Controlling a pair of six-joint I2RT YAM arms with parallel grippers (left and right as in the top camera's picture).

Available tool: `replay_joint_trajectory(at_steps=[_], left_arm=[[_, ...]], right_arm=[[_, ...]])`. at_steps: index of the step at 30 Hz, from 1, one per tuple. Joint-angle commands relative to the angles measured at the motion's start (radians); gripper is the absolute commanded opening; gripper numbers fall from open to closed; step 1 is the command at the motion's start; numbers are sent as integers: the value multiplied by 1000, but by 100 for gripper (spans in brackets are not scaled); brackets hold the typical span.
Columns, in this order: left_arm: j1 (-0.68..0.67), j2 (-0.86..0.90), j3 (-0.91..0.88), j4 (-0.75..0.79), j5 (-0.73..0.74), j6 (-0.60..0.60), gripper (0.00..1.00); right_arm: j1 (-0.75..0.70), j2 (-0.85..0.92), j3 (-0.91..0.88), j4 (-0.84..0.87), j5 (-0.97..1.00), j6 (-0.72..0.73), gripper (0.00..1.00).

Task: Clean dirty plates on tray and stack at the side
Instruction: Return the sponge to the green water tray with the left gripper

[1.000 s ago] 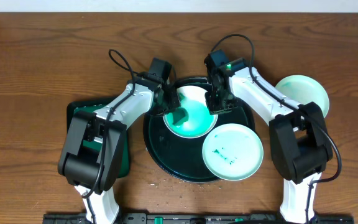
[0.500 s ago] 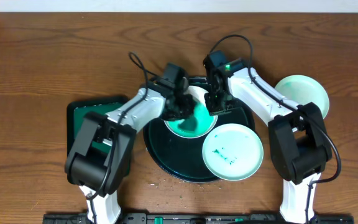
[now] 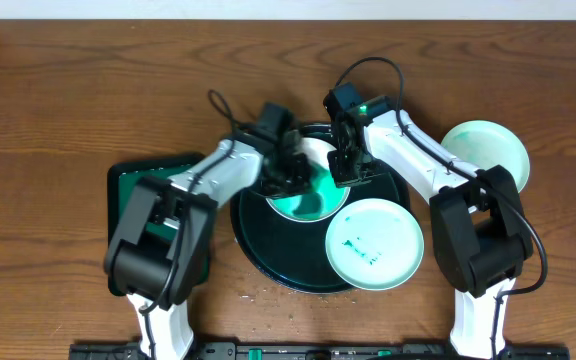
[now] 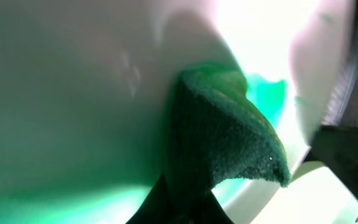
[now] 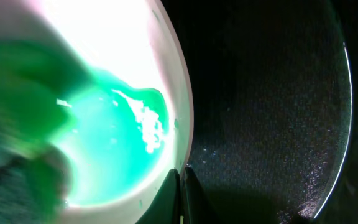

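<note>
While the white plate (image 3: pixel 308 156) is being scrubbed: the job looks to be in its middle, with one plate apparently done, one under work and one waiting.
Left gripper (image 3: pixel 290 172): fingers clamped on a green sponge (image 4: pixel 229 143), which presses on the plate's inner face just ahead of the fingertips.
Right gripper (image 5: pixel 180 186): fingers together, tips at the white plate's rim; the wrist view does not settle whether they pinch it or only steady it.
White plate: lies in the tray (image 3: pixel 268 255) between the two grippers, a pool of green liquid below the sponge.
Smeared mint plate (image 3: pixel 375 243): near the right fingers, overlapping the tray's rim, green marks uncleaned.
Clean mint plate (image 3: pixel 488 150): on the table, well apart from both grippers, seemingly the start of the stack.
Left to do: finish this plate, clean the smeared one, stack both.
</note>
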Motion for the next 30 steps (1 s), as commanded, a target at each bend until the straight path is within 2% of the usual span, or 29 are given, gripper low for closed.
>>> replay_joint_trajectory(at_steps=[1,4,10,15,18,20,22,30], left_arm=[[101,-4,47,-114,-189,-27,7],[142,-44,102,-229,-222,30,7],[142,-173,116,-317,-238,90,7],[142,-315,116,-430,-338,89,7],[142,-371,116,-507,-487,45,7],[145,-384,116,-565,-603,-2,7],[153,-380,114,-595,-645,-2,7],[305,-325,71,-597,-690,-34,7]], right_arm=[[25,-19,0,6,-33,16,1],[25,-19,0,14,-26,16,1],[25,-19,0,24,-27,16,1],[25,-19,0,24,-20,15,1],[25,-19,0,28,-20,15,1],[25,-19,0,29,-20,15,1],[25,-19,0,28,-20,14,1],[25,-19,0,20,-20,4,1]])
